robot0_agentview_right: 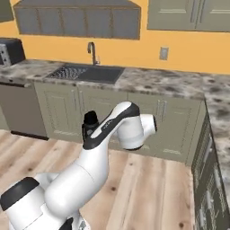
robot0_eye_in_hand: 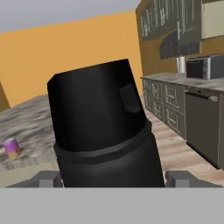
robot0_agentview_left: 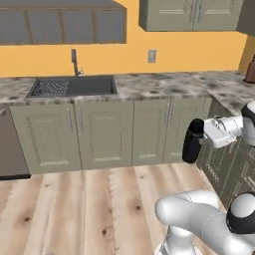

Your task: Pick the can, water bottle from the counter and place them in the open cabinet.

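Note:
My gripper (robot0_agentview_left: 195,140) is shut on the water bottle (robot0_agentview_left: 191,142), a matte black cylinder held out in the air above the wooden floor, in front of the counter's (robot0_agentview_left: 164,85) corner. The bottle (robot0_eye_in_hand: 105,131) looms between the grey fingertips (robot0_eye_in_hand: 44,179) in the hand view. In the right base view the bottle's cap (robot0_agentview_right: 91,118) and upper body peek out from behind my arm. The purple-and-orange can (robot0_eye_in_hand: 12,148) stands upright on the granite counter (robot0_eye_in_hand: 30,120), far off on the left of the hand view. The wall cabinets (robot0_agentview_left: 191,15) in view have shut doors; the open cabinet is out of view.
A dark sink (robot0_agentview_left: 72,87) with a faucet (robot0_agentview_left: 74,62) is set in the back counter. A dishwasher (robot0_agentview_left: 10,149) sits at the left, base cabinets (robot0_agentview_left: 104,134) line the wall, and a microwave (robot0_eye_in_hand: 203,68) stands on a far counter. Wooden floor (robot0_agentview_left: 89,209) lies around me.

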Controlling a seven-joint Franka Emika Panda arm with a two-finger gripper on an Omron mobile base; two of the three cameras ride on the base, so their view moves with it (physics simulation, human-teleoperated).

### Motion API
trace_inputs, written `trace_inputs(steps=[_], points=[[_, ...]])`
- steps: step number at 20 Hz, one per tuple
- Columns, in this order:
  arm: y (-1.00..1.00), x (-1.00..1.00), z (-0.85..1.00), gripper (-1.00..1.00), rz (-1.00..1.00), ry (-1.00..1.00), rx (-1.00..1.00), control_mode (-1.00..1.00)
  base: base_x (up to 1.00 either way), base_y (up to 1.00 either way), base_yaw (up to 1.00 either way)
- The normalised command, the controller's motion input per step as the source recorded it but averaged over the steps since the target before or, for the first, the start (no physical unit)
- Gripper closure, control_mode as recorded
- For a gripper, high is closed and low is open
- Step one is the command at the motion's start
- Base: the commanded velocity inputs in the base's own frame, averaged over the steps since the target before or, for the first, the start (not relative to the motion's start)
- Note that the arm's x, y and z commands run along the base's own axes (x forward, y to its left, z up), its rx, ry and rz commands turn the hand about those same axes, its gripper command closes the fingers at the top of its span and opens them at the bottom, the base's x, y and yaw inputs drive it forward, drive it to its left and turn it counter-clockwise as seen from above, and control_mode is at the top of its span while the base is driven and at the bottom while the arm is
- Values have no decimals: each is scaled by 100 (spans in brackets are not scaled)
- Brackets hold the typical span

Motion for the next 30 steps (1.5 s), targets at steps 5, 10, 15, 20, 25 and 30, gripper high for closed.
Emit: trace_inputs(steps=[5, 10, 15, 20, 25, 30], points=[[0, 0, 0, 100, 0, 0, 0, 100, -3, -15, -45], [0, 0, 0, 100, 0, 0, 0, 100, -57, 0, -45], [0, 0, 0, 100, 0, 0, 0, 100, -58, 0, -44], [0, 0, 0, 100, 0, 0, 0, 100, -47, 0, -45], [0, 0, 0, 100, 0, 0, 0, 100, -31, -13, -46], [0, 0, 0, 100, 0, 0, 0, 100, -27, -19, -47]])
